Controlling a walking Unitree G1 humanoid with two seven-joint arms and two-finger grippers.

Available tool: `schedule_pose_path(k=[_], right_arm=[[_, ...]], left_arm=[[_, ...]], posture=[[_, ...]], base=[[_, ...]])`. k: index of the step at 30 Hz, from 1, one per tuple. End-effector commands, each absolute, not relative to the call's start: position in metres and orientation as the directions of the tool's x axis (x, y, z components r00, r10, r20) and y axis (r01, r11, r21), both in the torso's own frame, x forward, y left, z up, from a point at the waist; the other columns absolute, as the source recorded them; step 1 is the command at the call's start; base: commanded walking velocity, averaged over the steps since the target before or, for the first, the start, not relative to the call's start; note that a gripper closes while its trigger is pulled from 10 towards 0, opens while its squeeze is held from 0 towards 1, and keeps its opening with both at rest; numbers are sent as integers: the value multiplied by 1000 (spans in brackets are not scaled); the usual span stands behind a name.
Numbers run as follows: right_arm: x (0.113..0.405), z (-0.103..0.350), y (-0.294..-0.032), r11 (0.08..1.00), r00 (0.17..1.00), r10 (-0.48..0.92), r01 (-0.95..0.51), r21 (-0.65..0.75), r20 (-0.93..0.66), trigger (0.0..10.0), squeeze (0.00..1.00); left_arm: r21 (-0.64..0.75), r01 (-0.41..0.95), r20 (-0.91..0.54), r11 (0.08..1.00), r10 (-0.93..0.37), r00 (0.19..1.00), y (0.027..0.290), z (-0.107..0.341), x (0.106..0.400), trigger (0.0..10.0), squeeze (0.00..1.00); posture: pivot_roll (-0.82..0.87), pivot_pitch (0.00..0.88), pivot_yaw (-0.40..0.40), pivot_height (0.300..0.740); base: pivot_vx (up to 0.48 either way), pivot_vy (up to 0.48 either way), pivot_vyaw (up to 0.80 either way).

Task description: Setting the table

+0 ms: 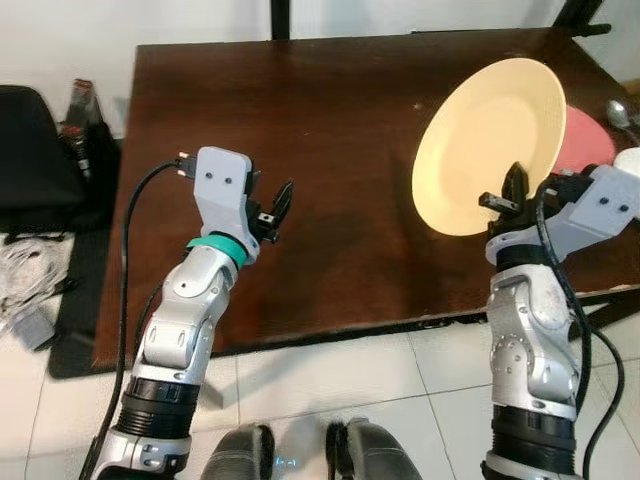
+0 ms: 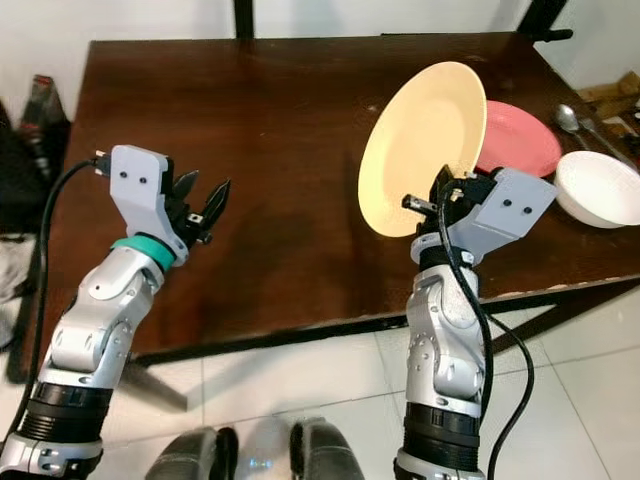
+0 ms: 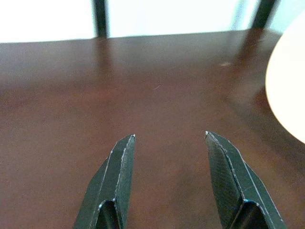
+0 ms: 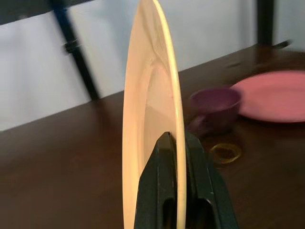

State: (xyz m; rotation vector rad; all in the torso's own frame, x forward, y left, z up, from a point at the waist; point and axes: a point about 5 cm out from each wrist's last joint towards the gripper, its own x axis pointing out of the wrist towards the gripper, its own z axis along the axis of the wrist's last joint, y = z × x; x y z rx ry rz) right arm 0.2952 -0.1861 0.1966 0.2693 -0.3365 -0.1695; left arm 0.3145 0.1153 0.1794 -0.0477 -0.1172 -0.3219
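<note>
Clearly the step in hand was carrying a plate to its place: the right tool (image 2: 437, 200) was clamped on the lower rim of the cream plate (image 2: 425, 145), one black finger on each face, and held it nearly on edge above the right half of the tabletop (image 2: 270, 110), clear of the wood. Toward the tabletop's right edge lay the rest of the setting: a pink plate (image 2: 520, 140) partly hidden behind the cream one, a white bowl (image 2: 600, 187) nearer the front right corner, and a spoon (image 2: 570, 118) beyond it. From the right wrist view a purple cup (image 4: 214, 107) stood on the wood beside the pink plate, with a small yellowish ring (image 4: 226, 152), possibly a band or a coaster ring, lying in front of it. The left tool (image 2: 205, 205) hovered over the front left part of the tabletop with its fingers spread apart and nothing between them. By my judgement the next move called for turning the cream plate flat, lowering it onto bare wood near the front edge, well apart from the other dishes, and only then letting the fingers part; released on edge it would likely roll or clatter. No brand, label or writing could be read on any dish, tool or arm.
</note>
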Motion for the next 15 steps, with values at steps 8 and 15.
schedule_pose_path(k=[8,15], right_arm=[[294,194,-191,946,929,-227,140,291,292,10000,0],[296,190,-190,948,933,-220,137,288,283,10000,0]], left_arm=[[-35,337,119,941,-331,936,110,180,312,10000,0],[-32,334,113,942,-328,938,110,179,310,10000,0]], posture=[[26,85,25,740],[35,71,24,740]], base=[[-307,0,0],[-307,0,0]])
